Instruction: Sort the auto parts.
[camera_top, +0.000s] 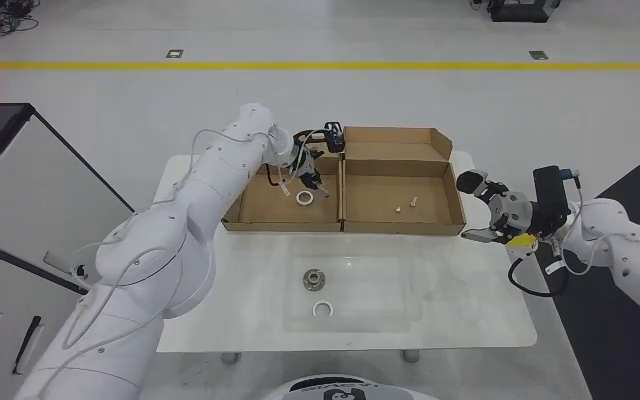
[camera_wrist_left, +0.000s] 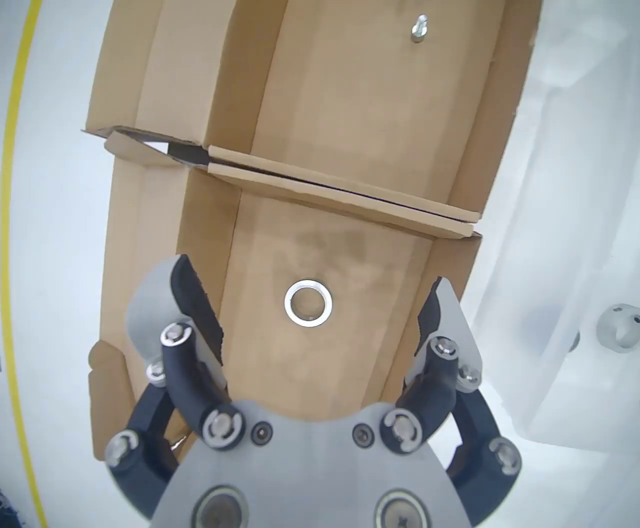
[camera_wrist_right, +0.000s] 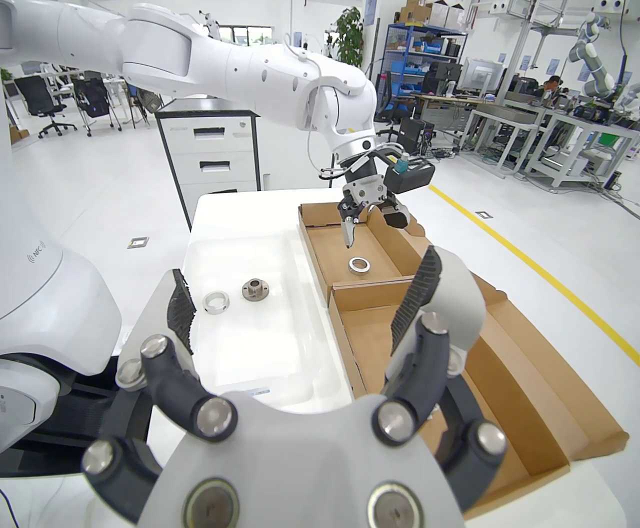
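A silver ring (camera_wrist_left: 308, 303) lies flat on the floor of the left cardboard box (camera_top: 255, 208). My left gripper (camera_wrist_left: 310, 275) hangs open just above it with nothing between its fingers; from above it (camera_top: 305, 178) sits over the box's back half. Two small bolts (camera_top: 405, 205) lie in the right cardboard box (camera_top: 440, 190). On the clear tray (camera_top: 380, 300) in front of the boxes rest a flanged hub (camera_top: 314, 277) and a ring collar (camera_top: 323, 309). My right gripper (camera_top: 472, 210) is held open and empty off the right box's right end.
The two boxes stand side by side at the table's back, sharing a double wall (camera_wrist_left: 345, 192). A grey drawer cabinet (camera_wrist_right: 210, 150) stands beyond the table's far left end. Bare white tabletop (camera_top: 480, 290) lies right of the tray.
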